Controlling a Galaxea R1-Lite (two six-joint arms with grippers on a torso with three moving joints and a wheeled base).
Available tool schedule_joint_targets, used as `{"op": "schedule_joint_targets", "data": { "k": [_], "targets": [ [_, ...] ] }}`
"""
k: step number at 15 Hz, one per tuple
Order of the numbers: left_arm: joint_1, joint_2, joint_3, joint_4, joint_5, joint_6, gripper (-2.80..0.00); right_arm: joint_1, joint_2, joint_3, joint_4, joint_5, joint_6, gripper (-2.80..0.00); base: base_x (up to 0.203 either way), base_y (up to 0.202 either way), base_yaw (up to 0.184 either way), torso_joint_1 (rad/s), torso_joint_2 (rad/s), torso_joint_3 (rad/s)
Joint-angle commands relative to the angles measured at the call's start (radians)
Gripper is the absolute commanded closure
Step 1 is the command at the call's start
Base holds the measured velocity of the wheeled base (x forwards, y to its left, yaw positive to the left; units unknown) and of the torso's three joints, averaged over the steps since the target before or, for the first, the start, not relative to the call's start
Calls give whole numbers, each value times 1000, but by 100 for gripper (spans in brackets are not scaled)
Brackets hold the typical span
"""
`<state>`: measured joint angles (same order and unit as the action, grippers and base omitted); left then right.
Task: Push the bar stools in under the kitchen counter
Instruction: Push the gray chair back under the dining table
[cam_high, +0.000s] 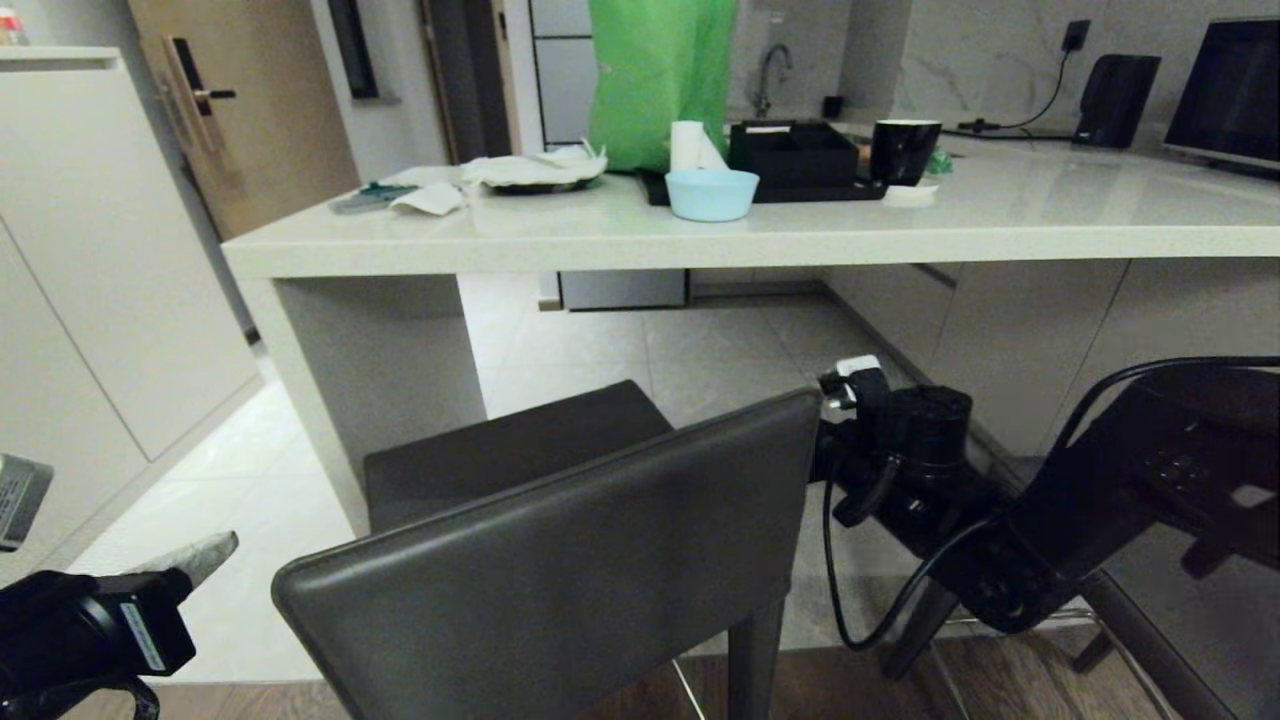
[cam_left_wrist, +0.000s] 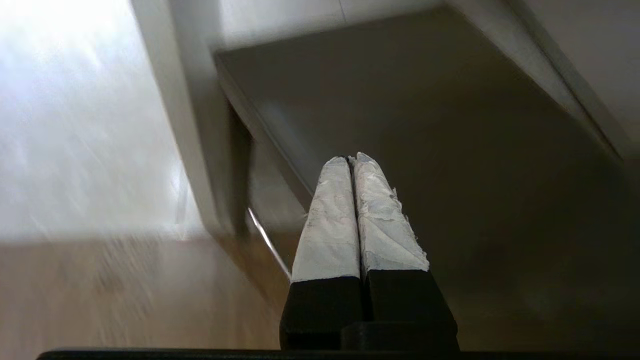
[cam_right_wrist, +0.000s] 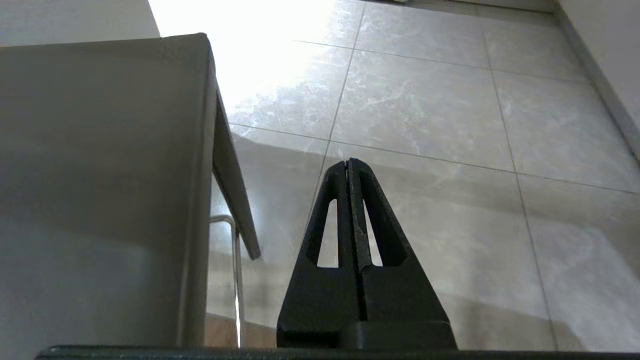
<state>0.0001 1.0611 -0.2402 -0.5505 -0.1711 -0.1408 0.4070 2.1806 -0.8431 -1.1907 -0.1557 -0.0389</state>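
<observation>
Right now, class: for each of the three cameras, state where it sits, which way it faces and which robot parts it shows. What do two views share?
Head view: high on the robot, facing forward and down at the bar stool and kitchen counter; both arms show.
Left wrist view: behind the shut left gripper, facing the stool's side and floor.
Right wrist view: behind the shut right gripper, facing the floor tiles beside the stool.
Shared: all three show that stool.

Left gripper (cam_high: 215, 550) and right gripper (cam_right_wrist: 348, 162) both have fingers pressed together.
</observation>
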Motion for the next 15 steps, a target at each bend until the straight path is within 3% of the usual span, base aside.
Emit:
{"op": "schedule_joint_targets", "data": {
  "k": [1, 3, 6, 10, 15],
  "targets": [
    [-31, -103, -61, 260, 23, -11, 0, 12, 77, -57, 0, -1, -2, 0, 0, 0, 0, 0, 0, 0],
    [-83, -136, -8, 259, 120, -25, 0, 12, 87, -79, 5, -1, -2, 0, 0, 0, 0, 0, 0, 0],
    [-232, -211, 44, 282, 260, -67, 0, 12, 112, -112, 14, -1, -1, 0, 0, 0, 0, 0, 0, 0],
    [-437, -129, 40, 289, 280, -97, 0, 22, 107, -97, 10, -2, 1, 0, 0, 0, 0, 0, 0, 0],
    [-497, 188, -42, 147, 308, -122, 0, 22, 96, -85, 8, -2, -1, 0, 0, 0, 0, 0, 0, 0]
  ]
}}
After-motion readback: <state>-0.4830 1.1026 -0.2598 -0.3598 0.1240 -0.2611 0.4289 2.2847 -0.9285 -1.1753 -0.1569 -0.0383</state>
